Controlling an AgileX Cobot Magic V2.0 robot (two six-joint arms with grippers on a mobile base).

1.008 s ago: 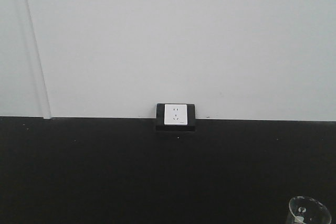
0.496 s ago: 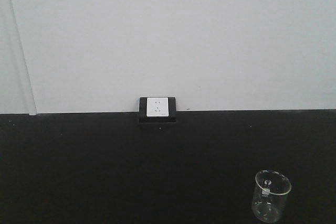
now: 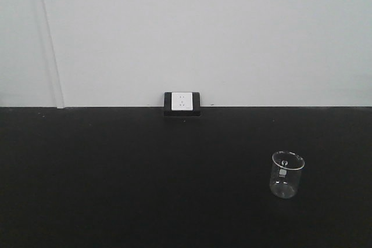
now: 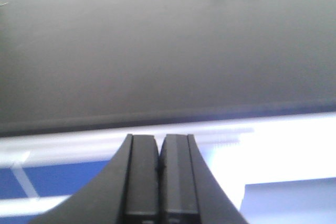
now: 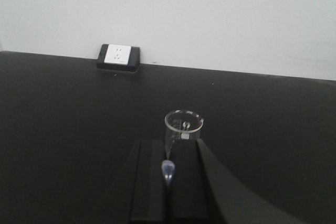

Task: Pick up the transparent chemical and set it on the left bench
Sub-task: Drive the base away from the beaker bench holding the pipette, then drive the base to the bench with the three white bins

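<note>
The transparent chemical is a small clear glass beaker [image 3: 287,174] with a small white label on it. It stands upright on the black bench [image 3: 116,172], right of centre. In the right wrist view the beaker [image 5: 184,127] stands just beyond my right gripper [image 5: 167,148], which is shut and empty, with its tips short of the glass. My left gripper [image 4: 159,141] is shut and empty, and sits in front of the bench's near edge [image 4: 157,114]. Neither gripper shows in the front view.
A white wall socket in a black frame [image 3: 182,103] sits where the bench meets the white wall, and it also shows in the right wrist view [image 5: 118,56]. Below the bench edge, the left wrist view shows the white and blue cabinets under the bench.
The front view has shifted. The beaker went from cut off at the bottom right corner to fully in view, higher and further left. The socket appears higher and smaller.
</note>
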